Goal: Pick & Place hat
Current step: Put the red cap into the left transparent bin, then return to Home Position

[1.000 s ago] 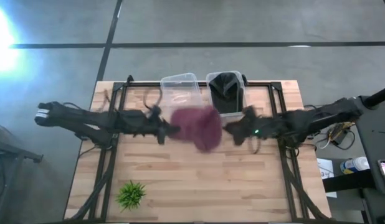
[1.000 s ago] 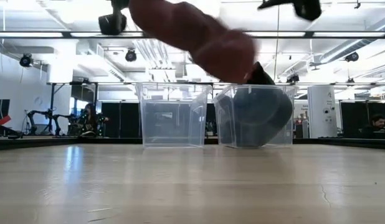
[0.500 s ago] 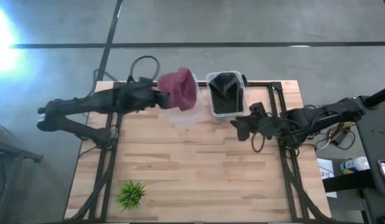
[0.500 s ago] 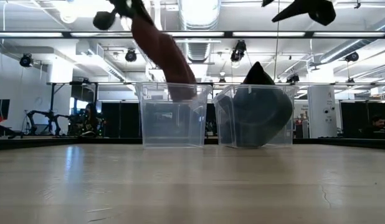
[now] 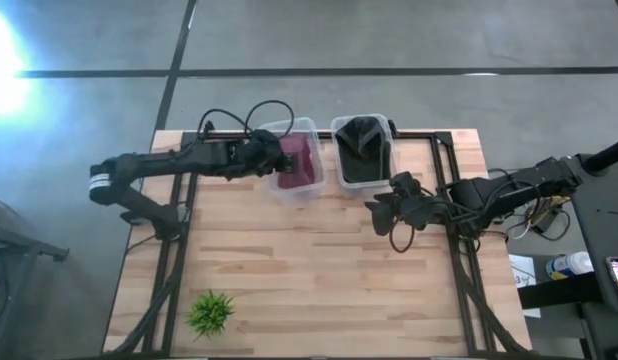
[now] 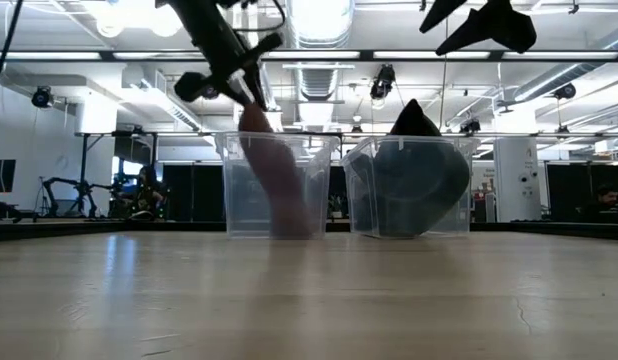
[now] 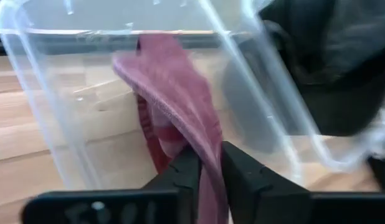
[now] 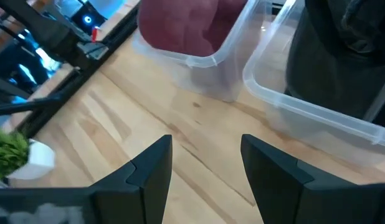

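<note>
We judge the placing nearly done — the maroon hat [image 5: 298,163] already hangs down inside the left clear bin [image 5: 311,186] at the back of the tabletop [image 5: 319,280], and only the release and withdrawal remain. The left claw [image 7: 208,165] pinches its soft, folded knit fabric at the bin's rim, while the right claw [image 8: 205,163] waits spread and empty near the second bin [image 5: 386,150] — the one holding a dark hat [image 5: 361,140].

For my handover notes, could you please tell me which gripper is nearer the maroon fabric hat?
Left. The left gripper holds the maroon fabric hat, lowering it into the clear plastic bin. The right gripper hangs open over bare table, well clear.
</note>
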Robot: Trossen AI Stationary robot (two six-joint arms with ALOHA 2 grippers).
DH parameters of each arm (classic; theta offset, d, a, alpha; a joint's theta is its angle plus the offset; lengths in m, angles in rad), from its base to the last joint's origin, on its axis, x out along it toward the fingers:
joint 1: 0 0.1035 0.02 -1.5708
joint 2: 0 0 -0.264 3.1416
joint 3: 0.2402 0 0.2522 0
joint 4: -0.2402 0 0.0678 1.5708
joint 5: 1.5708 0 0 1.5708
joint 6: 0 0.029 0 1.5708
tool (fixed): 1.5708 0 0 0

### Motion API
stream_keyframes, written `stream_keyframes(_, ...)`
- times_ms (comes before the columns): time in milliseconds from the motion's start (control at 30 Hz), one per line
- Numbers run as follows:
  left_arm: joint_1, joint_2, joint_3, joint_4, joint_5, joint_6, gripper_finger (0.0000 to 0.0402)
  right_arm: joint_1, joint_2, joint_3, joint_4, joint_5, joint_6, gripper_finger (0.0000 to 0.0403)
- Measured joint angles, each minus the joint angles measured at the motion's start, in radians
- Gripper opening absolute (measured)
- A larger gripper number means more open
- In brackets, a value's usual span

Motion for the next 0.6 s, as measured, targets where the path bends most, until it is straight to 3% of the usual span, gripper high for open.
stream_keyframes(267, 0.005, 0.008, 0.0, -0.032, 0.054, 0.001, 0.0139, 0.0, -0.028, -0.037, -0.008, -0.014, -0.018, 0.0187)
stream_keyframes(433, 0.0, -0.126, 0.011, -0.031, 0.146, 0.089, 0.0166, 0.0, -0.08, -0.045, -0.003, -0.017, -0.079, 0.0187)
stream_keyframes(600, -0.028, -0.303, 0.016, -0.023, 0.176, 0.239, 0.0169, -0.001, -0.151, -0.025, 0.03, -0.115, -0.354, 0.0187)
